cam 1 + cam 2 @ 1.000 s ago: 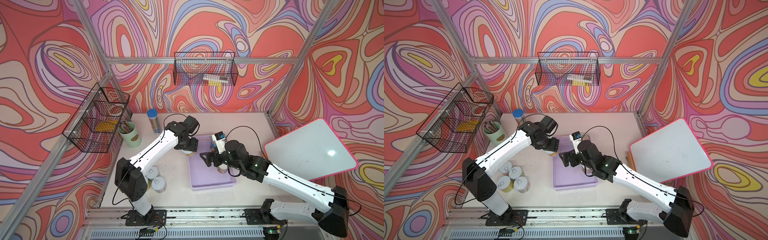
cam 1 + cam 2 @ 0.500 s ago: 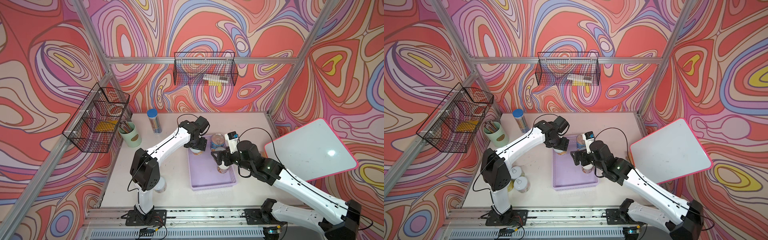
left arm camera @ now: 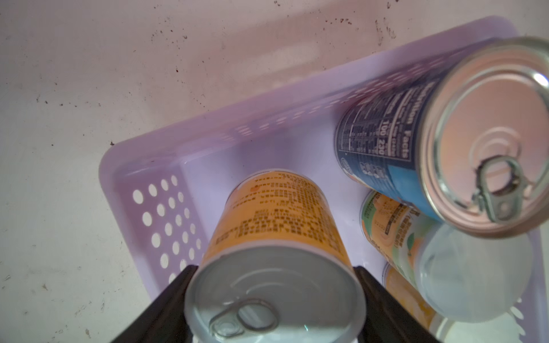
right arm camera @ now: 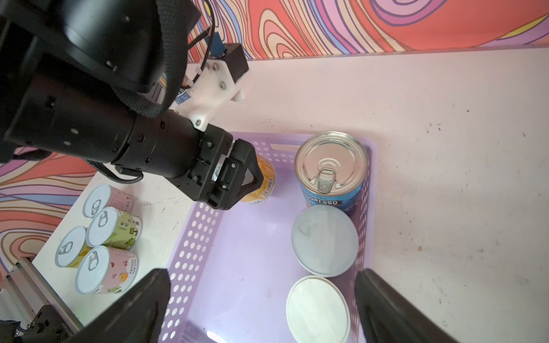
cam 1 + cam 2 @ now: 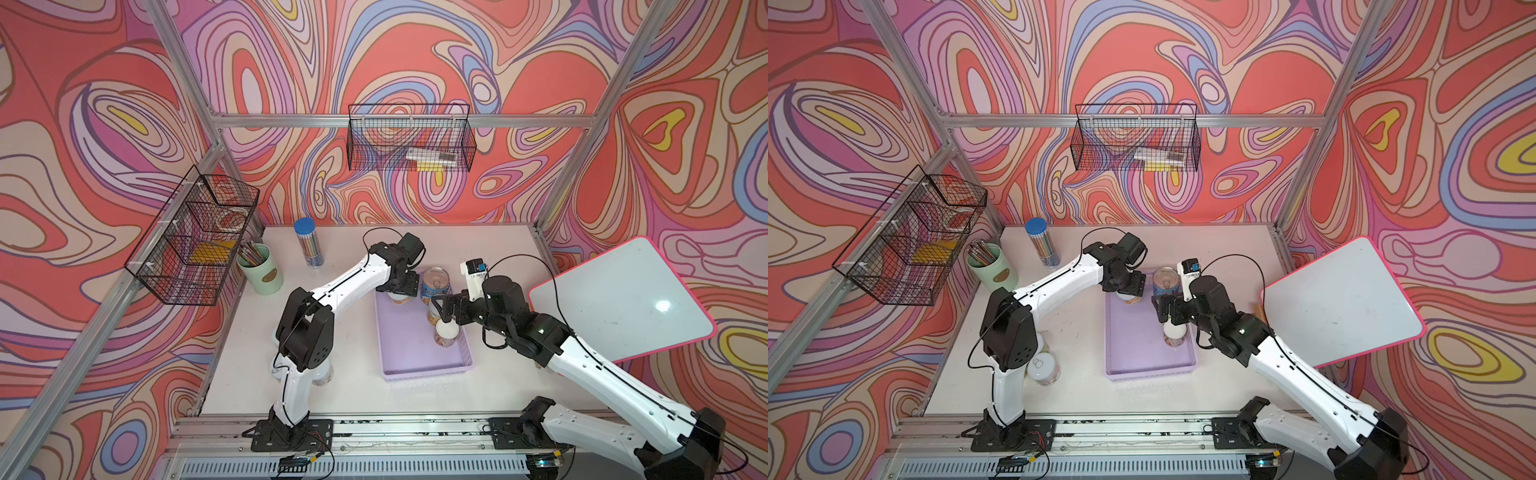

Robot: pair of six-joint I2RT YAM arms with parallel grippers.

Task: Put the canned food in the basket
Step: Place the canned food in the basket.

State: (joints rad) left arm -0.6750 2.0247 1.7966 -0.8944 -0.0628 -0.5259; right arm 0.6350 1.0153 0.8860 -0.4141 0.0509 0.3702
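Observation:
The lilac basket [image 5: 424, 374] [image 5: 1150, 374] lies mid-table. My left gripper [image 5: 399, 286] [image 3: 273, 297] is shut on an orange-labelled pull-tab can [image 3: 273, 231] [image 4: 264, 181], upright inside the basket's far-left corner [image 3: 154, 213]. I cannot tell whether it touches the floor. A taller blue-labelled can [image 5: 435, 282] [image 4: 331, 166] stands in the far-right corner, with two white-topped cans [image 4: 325, 240] [image 4: 318, 308] in a row nearer than it. My right gripper [image 5: 442, 309] [image 4: 261, 308] hangs open above that row, holding nothing.
Several more cans [image 4: 110, 228] [image 5: 1043, 368] stand on the table left of the basket, by the left arm's base. A blue-capped pencil tube [image 5: 307, 249] and a green pencil cup [image 5: 259, 270] are at the back left. A white board [image 5: 615, 299] leans at the right.
My left arm has carried the orange can rightward from beside the basket into its far-left corner. The right gripper, still open, has shifted right over the white-topped cans.

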